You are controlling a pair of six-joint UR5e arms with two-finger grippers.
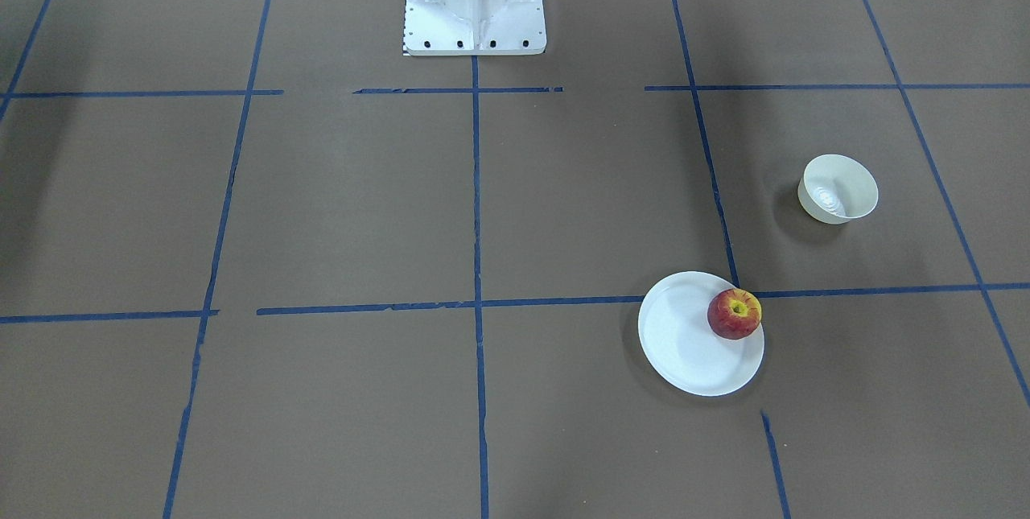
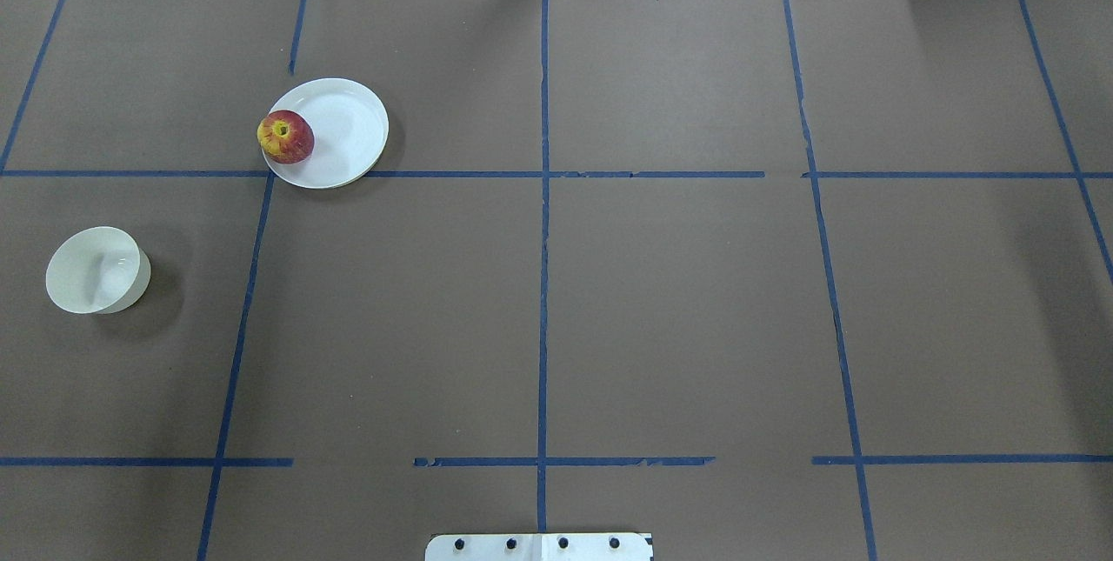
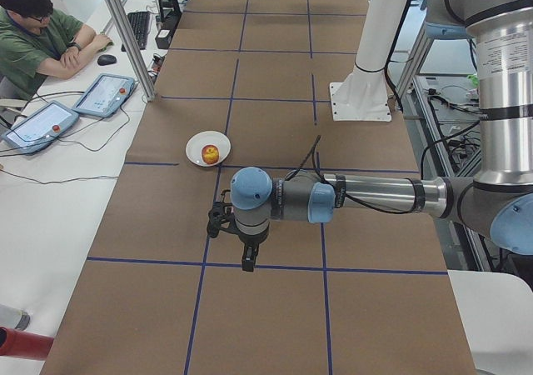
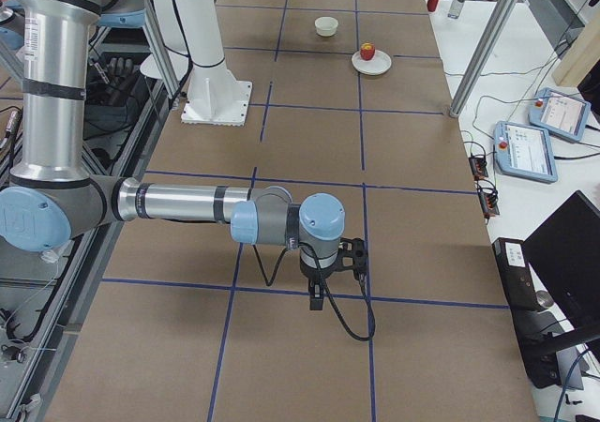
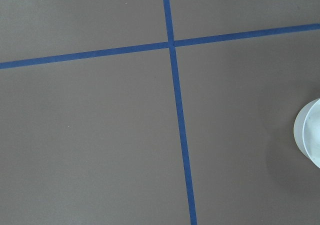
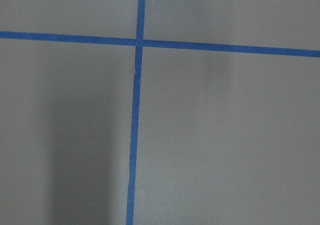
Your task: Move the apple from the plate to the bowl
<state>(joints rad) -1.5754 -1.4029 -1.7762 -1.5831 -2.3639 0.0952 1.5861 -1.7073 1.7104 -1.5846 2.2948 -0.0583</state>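
The red apple [image 1: 734, 314] with a yellow stem patch sits on the edge of the flat white plate [image 1: 684, 346], on the side toward the bowl; it also shows in the overhead view [image 2: 285, 136] on the plate [image 2: 348, 122]. The cream bowl [image 1: 838, 188] stands empty and apart from the plate, also in the overhead view [image 2: 96, 270]; its rim shows at the right edge of the left wrist view [image 5: 310, 132]. My left gripper [image 3: 247, 262] and my right gripper [image 4: 316, 300] hang high over the table and show only in the side views. I cannot tell whether either is open or shut.
The brown table carries a grid of blue tape lines [image 2: 543, 239]. The white robot base [image 1: 475, 0] stands at the table's edge. An operator [image 3: 37, 33] sits at a side desk with teach pendants [image 3: 104, 94]. A monitor and cables [image 4: 562, 281] lie beside the table.
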